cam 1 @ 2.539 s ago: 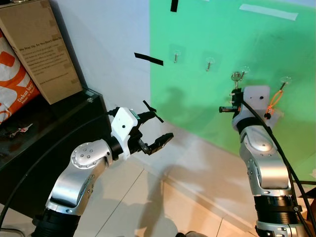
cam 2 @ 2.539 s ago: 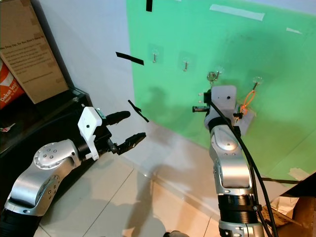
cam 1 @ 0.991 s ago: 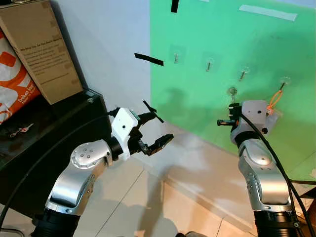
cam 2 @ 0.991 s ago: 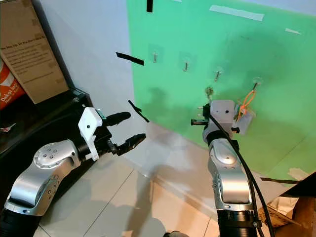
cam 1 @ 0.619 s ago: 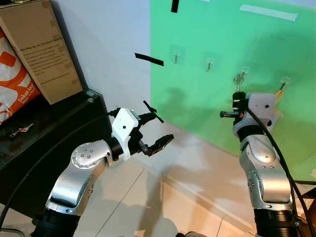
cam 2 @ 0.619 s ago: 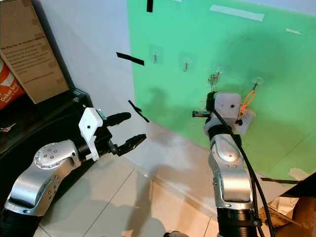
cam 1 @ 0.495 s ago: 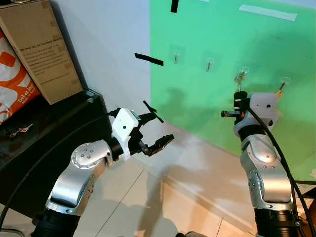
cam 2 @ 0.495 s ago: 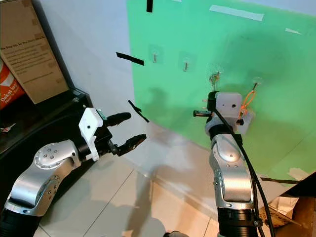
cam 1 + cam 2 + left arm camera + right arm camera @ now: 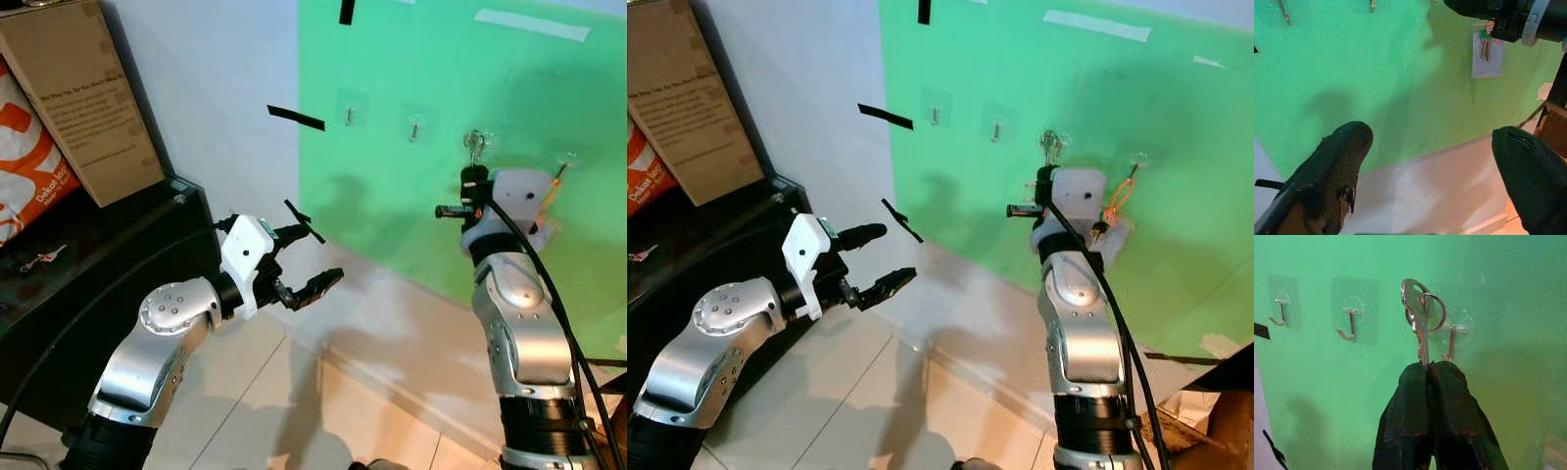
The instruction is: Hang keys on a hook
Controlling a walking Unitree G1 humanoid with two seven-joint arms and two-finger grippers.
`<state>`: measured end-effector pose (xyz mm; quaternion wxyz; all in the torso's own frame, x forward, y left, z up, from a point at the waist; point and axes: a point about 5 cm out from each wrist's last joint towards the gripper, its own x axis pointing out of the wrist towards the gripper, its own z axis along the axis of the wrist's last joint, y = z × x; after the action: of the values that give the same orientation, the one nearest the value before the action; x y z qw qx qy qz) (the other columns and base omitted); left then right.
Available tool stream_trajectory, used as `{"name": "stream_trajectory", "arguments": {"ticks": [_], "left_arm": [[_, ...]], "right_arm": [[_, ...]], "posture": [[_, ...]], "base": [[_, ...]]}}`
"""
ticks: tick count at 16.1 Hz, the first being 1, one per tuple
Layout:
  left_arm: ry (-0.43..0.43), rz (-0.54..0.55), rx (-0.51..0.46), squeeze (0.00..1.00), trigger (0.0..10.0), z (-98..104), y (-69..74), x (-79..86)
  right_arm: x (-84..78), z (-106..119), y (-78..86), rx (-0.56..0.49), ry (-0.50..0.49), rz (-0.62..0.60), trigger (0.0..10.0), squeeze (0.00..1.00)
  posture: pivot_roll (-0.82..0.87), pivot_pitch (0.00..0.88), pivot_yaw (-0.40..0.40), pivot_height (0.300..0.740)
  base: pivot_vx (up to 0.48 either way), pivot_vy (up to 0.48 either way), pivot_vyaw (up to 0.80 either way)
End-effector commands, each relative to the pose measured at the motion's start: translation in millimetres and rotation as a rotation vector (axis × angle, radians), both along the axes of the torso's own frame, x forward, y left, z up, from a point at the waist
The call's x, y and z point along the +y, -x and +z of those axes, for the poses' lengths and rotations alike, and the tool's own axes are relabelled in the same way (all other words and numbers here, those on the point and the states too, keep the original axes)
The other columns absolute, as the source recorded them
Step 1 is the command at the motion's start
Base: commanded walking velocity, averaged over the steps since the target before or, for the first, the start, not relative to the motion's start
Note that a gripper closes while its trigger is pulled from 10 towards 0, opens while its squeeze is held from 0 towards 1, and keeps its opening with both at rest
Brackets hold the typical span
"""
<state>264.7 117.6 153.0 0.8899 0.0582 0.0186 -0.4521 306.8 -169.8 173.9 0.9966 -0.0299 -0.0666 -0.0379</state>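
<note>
So the right pincer (image 9: 1426,369) is clamped tight on the blade of the key (image 9: 1420,318), holding it upright so the ring (image 9: 1431,312) sits on top, free to catch the hook (image 9: 1450,342) just past the fingertips on the green wall (image 9: 1508,293). Left pincer (image 9: 306,258) hangs spread apart and empty, well off to the side, probably just keeping clear.

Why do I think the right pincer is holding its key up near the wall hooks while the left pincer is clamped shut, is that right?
Not quite. The left pincer is open, its two black fingers spread wide apart, as the left wrist view shows. The rest holds: the right pincer pinches the key up beside a wall hook.
</note>
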Motion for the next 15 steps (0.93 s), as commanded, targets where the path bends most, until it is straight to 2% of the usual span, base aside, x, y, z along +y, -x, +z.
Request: {"name": "stream_trajectory", "arguments": {"ticks": [1, 10, 15], "left_arm": [[-0.007, -0.017, -0.017, 0.0, 10.0, 3.7, 2.5, -2.0], [-0.01, -0.021, -0.011, 0.0, 10.0, 3.3, 4.0, -1.8], [-0.01, -0.019, -0.01, 0.0, 10.0, 3.7, 4.1, -2.1]], "right_arm": [[-2.9, 2.0, -3.4, -0.009, -0.004, -0.014, 10.0, 0.0], [-15.4, -5.7, -4.3, 0.001, -0.032, -0.086, 10.0, 0.0], [-13.6, -13.0, 2.1, 0.018, -0.039, -0.068, 10.0, 0.0]], "posture": [[-0.08, 0.0, 0.001, 0.74], [-0.08, 0.0, 0.005, 0.74], [-0.07, 0.0, 0.002, 0.74]], "base": [[0.0, 0.0, 0.0], [0.0, 0.0, 0.0], [0.0, 0.0, 0.0]]}}
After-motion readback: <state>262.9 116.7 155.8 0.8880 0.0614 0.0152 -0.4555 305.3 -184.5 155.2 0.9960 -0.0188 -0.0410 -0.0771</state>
